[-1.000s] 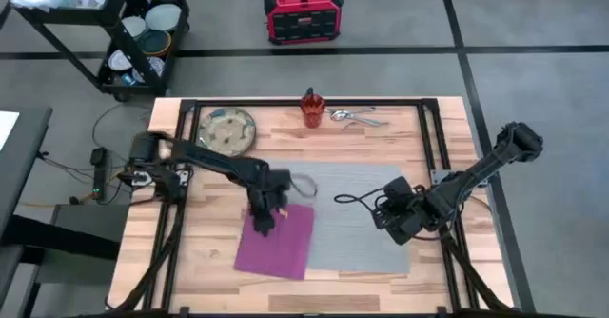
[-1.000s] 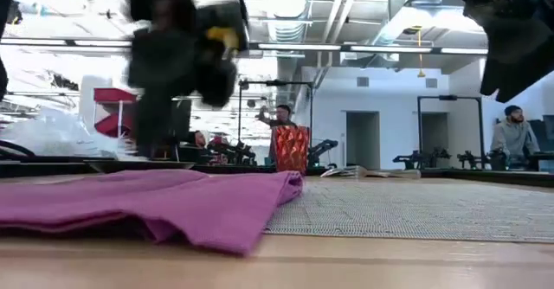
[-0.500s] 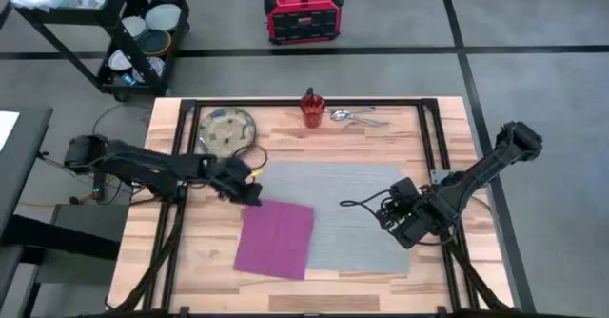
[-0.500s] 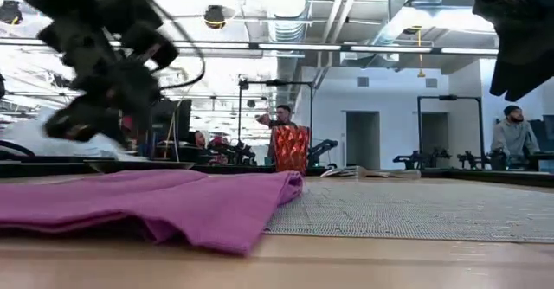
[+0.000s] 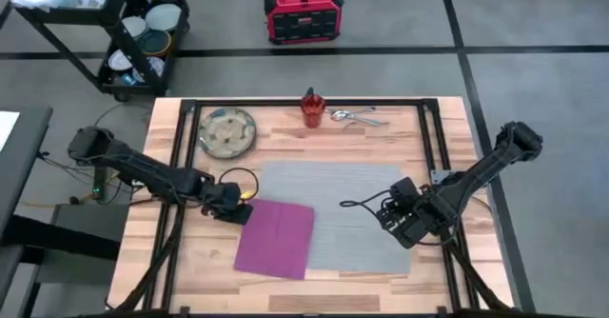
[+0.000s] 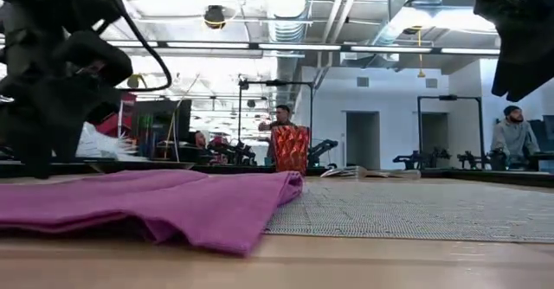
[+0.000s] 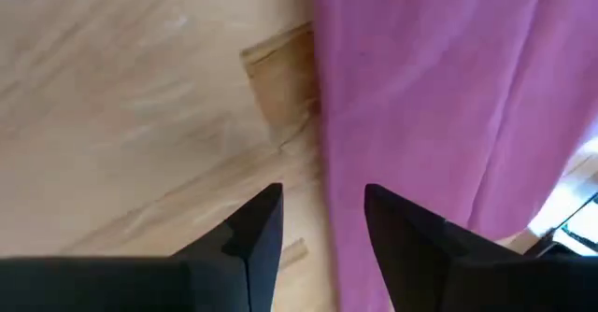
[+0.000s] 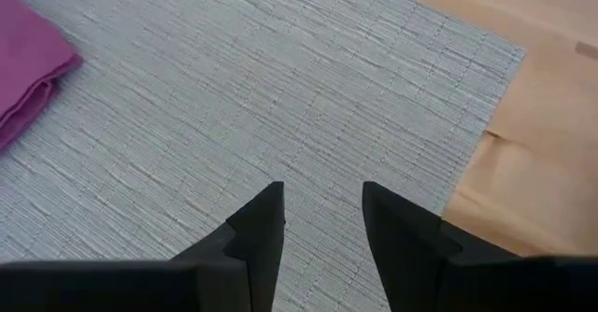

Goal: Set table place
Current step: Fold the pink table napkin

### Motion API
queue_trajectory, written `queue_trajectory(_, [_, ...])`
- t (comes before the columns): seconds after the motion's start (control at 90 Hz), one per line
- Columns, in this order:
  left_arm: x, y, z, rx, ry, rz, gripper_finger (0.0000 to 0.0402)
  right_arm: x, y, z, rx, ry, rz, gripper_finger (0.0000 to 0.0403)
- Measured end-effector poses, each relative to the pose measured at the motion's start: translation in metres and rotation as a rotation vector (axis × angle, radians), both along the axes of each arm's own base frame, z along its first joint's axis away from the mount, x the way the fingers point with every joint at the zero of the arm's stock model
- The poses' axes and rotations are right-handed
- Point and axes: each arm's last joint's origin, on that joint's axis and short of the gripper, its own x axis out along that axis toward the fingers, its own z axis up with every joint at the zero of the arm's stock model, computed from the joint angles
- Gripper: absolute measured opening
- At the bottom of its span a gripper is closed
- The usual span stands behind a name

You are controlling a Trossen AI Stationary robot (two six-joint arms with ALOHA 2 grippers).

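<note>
Left pincer [image 5: 235,209], fingers apart and empty, hangs at the napkin's [image 5: 276,239] edge; right pincer [image 5: 392,219], also apart, hovers over the mat [image 5: 357,194].

On the table [image 5: 200,261]: mat [image 5: 362,213] at centre, napkin [image 5: 276,239] overlapping its left edge. Behind the mat, along the far edge: plate [image 5: 227,131] at left, cup [image 5: 312,108] in the middle, cutlery [image 5: 357,118] just right of it. Left gripper [image 5: 233,211] beside the napkin's left corner; right gripper [image 5: 395,218] over the mat's right part.
</note>
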Motion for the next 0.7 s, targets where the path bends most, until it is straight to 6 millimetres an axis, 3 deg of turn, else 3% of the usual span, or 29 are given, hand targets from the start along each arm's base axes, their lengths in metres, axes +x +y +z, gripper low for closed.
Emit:
queue_trajectory(0.3, [0.013, -0.014, -0.020, 0.018, 0.026, 0.001, 0.0136, -0.001, -0.001, 0.000, -0.003, 0.015, 0.006, 0.0133])
queue_trajectory(0.511, [0.021, -0.017, -0.022, 0.024, -0.042, 0.007, 0.0133, -0.001, 0.000, 0.000, -0.005, 0.049, 0.083, 0.0133])
queue_trajectory(0.611, [0.022, -0.017, -0.022, 0.028, -0.065, 0.032, 0.0112, 0.000, 0.001, 0.000, -0.023, 0.067, 0.141, 0.0133])
queue_trajectory(0.7, [0.023, -0.017, -0.022, 0.021, -0.072, 0.057, 0.0068, 0.000, 0.001, 0.000, -0.021, 0.097, 0.189, 0.0133])
